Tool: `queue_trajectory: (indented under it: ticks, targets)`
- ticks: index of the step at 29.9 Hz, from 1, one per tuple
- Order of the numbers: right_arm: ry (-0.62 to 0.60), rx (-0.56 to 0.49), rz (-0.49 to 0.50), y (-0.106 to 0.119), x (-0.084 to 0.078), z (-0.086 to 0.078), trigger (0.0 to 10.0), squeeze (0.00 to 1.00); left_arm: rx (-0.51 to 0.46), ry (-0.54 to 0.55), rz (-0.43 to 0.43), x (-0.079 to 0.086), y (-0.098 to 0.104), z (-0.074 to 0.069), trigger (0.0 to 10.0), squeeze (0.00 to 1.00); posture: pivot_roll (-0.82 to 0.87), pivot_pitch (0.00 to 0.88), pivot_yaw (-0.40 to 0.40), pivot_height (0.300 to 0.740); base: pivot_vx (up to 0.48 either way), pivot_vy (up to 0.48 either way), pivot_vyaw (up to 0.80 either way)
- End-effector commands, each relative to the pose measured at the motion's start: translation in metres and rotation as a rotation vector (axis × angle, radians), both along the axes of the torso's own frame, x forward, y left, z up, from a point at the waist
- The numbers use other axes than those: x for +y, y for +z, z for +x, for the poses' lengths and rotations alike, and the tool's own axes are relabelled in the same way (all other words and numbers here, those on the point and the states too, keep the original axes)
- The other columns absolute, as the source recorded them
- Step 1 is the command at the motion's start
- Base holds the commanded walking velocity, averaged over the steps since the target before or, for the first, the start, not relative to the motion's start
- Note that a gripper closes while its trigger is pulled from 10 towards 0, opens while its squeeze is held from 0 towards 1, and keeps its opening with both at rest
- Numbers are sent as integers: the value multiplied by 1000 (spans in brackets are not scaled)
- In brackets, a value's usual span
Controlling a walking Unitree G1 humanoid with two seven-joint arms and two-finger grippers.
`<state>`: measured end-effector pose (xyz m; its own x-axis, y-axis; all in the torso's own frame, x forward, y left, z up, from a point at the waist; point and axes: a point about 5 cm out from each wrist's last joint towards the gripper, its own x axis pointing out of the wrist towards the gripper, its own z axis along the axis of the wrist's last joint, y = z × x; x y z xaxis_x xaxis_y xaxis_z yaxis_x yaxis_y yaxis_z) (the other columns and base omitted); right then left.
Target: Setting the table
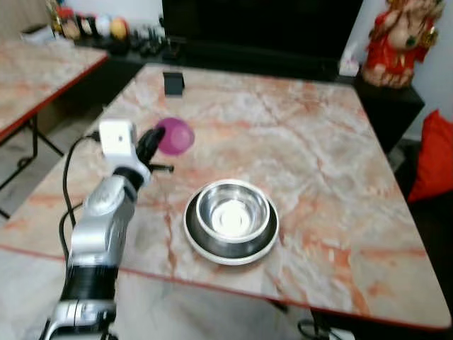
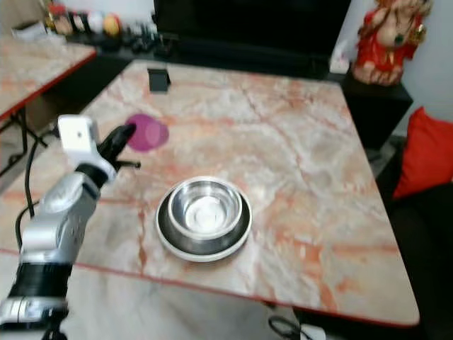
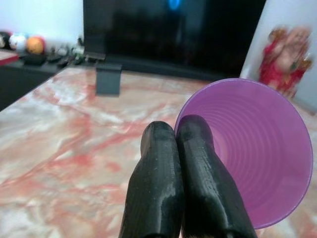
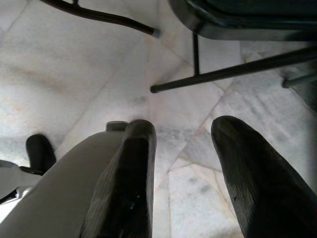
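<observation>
Head views: translucent purple plastic cup [image 1: 175, 136] held above the marble-patterned table [image 1: 318, 156], left of and beyond the steel bowl on its round dark plate [image 1: 231, 219].

Left wrist: left gripper [image 3: 179, 134] pinched on the cup's rim (apparently one finger inside).

Right wrist: right gripper [image 4: 181, 144] spread over pale floor tiles.

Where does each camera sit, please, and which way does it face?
Left eye view: on the head, looking forward and down at the table, bowl on a plate, and purple cup; the left arm shows.
Right eye view: the same scene.
Left wrist view: along the left gripper, jaws shut on the cup's rim, toward a dark screen.
Right wrist view: along the right gripper, jaws open, down at the floor.
Shared: both eye views and the left wrist view show the cup.
</observation>
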<state>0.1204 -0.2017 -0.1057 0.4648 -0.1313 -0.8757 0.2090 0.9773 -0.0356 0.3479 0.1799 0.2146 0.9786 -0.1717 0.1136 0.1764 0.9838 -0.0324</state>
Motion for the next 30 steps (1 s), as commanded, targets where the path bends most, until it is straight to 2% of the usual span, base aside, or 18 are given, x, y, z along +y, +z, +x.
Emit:
queue_trajectory:
  ticks: [1, 4, 5, 6, 7, 11, 15, 18, 24, 30]
  targets:
    - [-4, 12, -2, -1, -1, -4, 10000, 0, 72, 23, 25, 6, 1, 4, 10000, 0, 143, 0, -63, 711, 0, 0, 0]
    - [-2, 12, -1, -1, -1, -3, 10000, 0, 158, -2, 72, 10, 3, 7, 10000, 0, 140, 0, -59, 711, 0, 0, 0]
    - [-4, 12, 0, -1, -1, -3, 10000, 0, 213, -37, 116, 11, 5, 7, 10000, 0, 140, 0, -59, 711, 0, 0, 0]
    - [-4, 12, 0, -1, -1, -3, 10000, 0, 213, -37, 116, 11, 5, 7, 10000, 0, 140, 0, -59, 711, 0, 0, 0]
    - [-4, 12, 0, -1, -1, -3, 10000, 0, 254, -69, 154, 9, 5, 6, 10000, 0, 142, 0, -57, 711, 0, 0, 0]
    - [-5, 13, 3, -1, 0, -2, 10000, 0, 319, -109, 98, 3, 6, 6, 10000, 0, 138, 0, -51, 711, 0, 0, 0]
    - [-11, 12, 6, -1, 0, -2, 10000, 0, 405, -110, 106, 1, -3, 6, 10000, 0, 130, 0, -46, 711, 0, 0, 0]
    - [-13, 12, 7, -1, 0, -3, 10000, 0, 415, -113, 104, -1, -4, 6, 10000, 0, 132, 0, -46, 711, 0, 0, 0]
    - [-10, 15, 9, -1, 1, -3, 10000, 0, 449, -20, 109, 3, -8, 14, 10000, 0, 131, 0, -46, 711, 0, 0, 0]
    - [-12, 16, 10, -1, 1, -3, 10000, 0, 465, 10, 115, 1, -10, 19, 10000, 0, 125, 0, -40, 711, 0, 0, 0]
